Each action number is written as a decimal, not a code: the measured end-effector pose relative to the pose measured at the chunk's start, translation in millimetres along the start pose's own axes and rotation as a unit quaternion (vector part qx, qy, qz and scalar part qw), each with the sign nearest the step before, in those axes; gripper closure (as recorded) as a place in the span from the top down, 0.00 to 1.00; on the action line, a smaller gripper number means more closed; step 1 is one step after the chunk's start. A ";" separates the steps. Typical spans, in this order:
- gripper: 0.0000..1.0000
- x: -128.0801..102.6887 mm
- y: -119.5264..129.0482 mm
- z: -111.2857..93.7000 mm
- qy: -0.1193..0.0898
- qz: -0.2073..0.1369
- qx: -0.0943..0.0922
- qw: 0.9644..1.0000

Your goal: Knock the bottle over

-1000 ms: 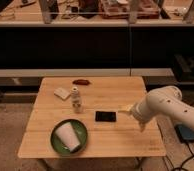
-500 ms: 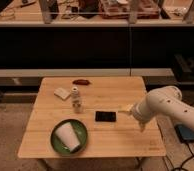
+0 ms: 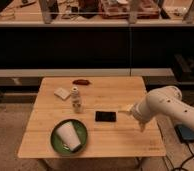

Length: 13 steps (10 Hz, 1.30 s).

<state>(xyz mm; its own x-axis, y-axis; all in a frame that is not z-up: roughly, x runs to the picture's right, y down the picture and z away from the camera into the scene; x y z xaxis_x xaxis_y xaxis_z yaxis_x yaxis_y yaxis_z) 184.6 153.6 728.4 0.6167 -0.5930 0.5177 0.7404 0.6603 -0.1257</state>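
Camera view: gripper (image 3: pixel 126 108) hung over the right half of the table (image 3: pixel 115 90), just right of a flat black object (image 3: pixel 105 116). Jaws stood wide, gripping nothing. The bottle (image 3: pixel 76 99) stood upright left of centre, well apart from the gripper.

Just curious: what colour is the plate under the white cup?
The plate is green, camera view; gripper is near the black rectangle.
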 end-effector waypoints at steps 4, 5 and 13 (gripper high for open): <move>0.58 -0.4 -2.8 -7.6 0.000 -0.001 0.000 1.000; 0.49 -0.9 -2.8 -7.9 0.000 -0.001 -0.001 1.000; 0.44 -1.9 -20.7 -10.3 -0.001 -0.004 -0.001 1.000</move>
<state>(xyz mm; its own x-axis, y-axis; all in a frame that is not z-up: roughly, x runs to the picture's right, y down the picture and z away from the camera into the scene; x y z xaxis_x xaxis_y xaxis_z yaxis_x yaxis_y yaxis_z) 170.9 136.3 721.3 0.6111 -0.5969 0.5199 0.7454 0.6549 -0.1242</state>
